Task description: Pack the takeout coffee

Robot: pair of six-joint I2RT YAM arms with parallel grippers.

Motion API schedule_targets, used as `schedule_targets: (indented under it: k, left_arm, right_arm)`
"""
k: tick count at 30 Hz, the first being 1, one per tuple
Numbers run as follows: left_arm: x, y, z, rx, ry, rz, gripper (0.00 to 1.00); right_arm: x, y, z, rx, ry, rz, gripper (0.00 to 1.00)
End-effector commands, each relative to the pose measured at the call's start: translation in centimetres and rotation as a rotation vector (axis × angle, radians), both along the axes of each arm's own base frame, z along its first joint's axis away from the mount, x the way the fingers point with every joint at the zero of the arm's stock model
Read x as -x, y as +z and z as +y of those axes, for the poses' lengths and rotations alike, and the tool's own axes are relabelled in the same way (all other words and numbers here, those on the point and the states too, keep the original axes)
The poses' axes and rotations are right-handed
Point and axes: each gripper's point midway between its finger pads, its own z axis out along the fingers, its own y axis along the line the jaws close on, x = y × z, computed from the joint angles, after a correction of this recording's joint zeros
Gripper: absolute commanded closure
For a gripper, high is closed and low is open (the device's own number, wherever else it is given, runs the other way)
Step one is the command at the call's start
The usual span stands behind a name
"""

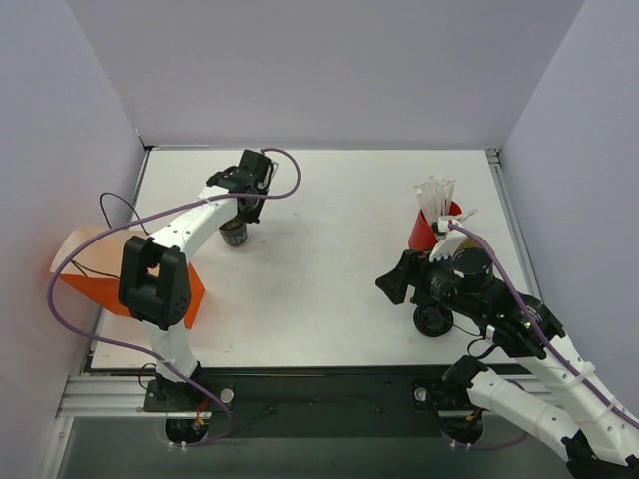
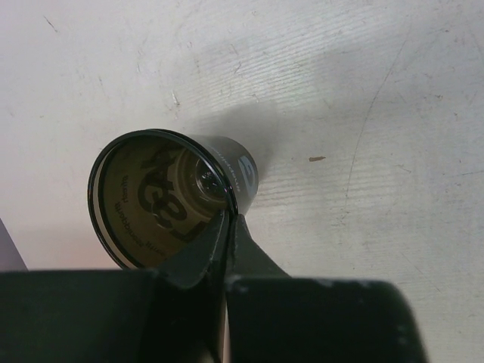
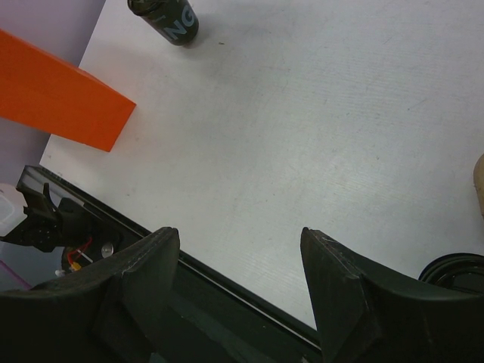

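Tabletop, white (image 1: 339, 269), stretches open rightward from the orange box (image 1: 95, 274). Near that box the left gripper (image 2: 228, 219) pinches the rim of a lidless dark see-through cup (image 2: 151, 197). Far right, the right gripper (image 3: 238, 233) gapes empty beside a black round lid (image 1: 434, 319) by the front edge; whether a cup stands beneath, cannot tell.

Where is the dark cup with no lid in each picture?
Top view: the lidless dark cup stands left of the middle, under the end of the left arm.
Left wrist view: the cup sits middle left, its mouth towards us, the left tool at its rim.
Right wrist view: the cup is at the top edge, partly cut off.
Shared landmark: the orange box shows in the top and right wrist views.
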Motion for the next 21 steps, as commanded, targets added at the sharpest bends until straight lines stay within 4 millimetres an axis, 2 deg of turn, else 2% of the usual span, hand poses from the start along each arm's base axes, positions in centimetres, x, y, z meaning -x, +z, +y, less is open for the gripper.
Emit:
schedule_targets:
  k: [1,3,11,18,21]
  left_arm:
    - [-1.1,2.4,0.1,-0.009,0.024,-0.063,0.78]
    - [-1.0,2.3,0.0,-0.009,0.018,-0.062,1.00]
    - [-0.9,2.2,0.0,-0.013,0.012,-0.062,1.00]
    - [-1.2,4.5,0.3,-0.085,0.024,-0.124,1.00]
    - [-0.9,4.7,0.0,-0.115,0.019,-0.130,1.00]
  right_arm:
    - [0.1,2.1,-0.2,-0.042,-0.013,-0.038,0.34]
    - [0.1,2.0,-0.2,-0.042,-0.015,-0.034,0.34]
    - [0.1,2.1,-0.2,-0.046,-0.016,-0.033,0.34]
    - [0.0,2.1,-0.1,-0.045,-0.018,-0.030,0.34]
    - [0.0,2.0,-0.1,-0.041,-0.018,-0.027,0.34]
